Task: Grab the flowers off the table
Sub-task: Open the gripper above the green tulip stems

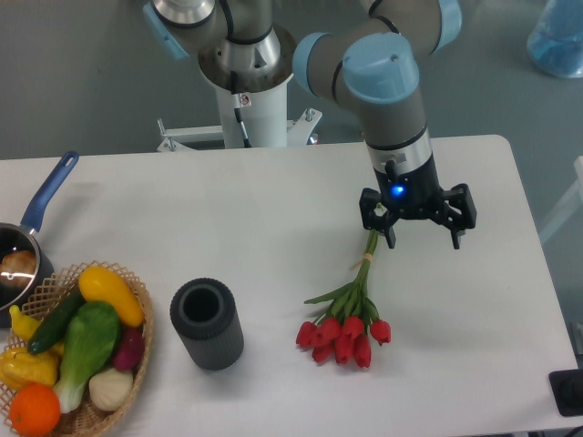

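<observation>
The fingers (424,235) are spread wide and hold nothing, well above the tabletop (273,209) — the flowers (351,309) lie below and left, stem tips towards the gripper — so next comes lining up, then squeezing.

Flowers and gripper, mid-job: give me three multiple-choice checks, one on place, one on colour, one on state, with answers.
1. The flowers lie on the table:
A. right of the dark cylinder vase
B. inside the wicker basket
C. in the saucepan

2. The tulip buds are:
A. yellow
B. red
C. white

3. The gripper is:
A. shut on the buds
B. holding the vase
C. open above the stem ends

Answers:
1. A, the bunch rests on bare tabletop right of the vase.
2. B, the clustered buds are red.
3. C, its fingers stand spread, well above the stem tips.
</observation>
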### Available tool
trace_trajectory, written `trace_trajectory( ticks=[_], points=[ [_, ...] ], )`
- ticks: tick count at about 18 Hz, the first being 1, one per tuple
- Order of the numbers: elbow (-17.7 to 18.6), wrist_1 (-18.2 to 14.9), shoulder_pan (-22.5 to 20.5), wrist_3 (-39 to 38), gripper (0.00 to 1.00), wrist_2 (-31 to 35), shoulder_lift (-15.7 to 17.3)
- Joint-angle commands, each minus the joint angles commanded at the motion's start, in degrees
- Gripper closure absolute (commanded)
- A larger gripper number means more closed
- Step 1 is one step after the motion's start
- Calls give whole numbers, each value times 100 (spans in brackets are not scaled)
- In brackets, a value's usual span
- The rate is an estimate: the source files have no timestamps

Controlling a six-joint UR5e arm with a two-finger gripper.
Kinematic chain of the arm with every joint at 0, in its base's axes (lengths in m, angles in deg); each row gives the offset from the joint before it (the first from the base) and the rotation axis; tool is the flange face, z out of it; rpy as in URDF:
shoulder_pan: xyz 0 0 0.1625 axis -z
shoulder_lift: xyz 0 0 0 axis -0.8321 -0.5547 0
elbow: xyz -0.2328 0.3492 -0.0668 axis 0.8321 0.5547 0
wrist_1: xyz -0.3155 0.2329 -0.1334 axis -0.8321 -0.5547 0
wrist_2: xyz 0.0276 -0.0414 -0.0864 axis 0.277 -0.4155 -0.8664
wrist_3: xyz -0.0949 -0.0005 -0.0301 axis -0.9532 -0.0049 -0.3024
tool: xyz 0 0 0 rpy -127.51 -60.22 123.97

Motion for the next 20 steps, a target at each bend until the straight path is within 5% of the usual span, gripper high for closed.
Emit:
trace_trajectory(
  ticks=[14, 20],
  points=[
    [88, 44, -184, -35, 0, -27, -17],
    [412, 70, -211, 17, 0, 9, -35]
  ],
)
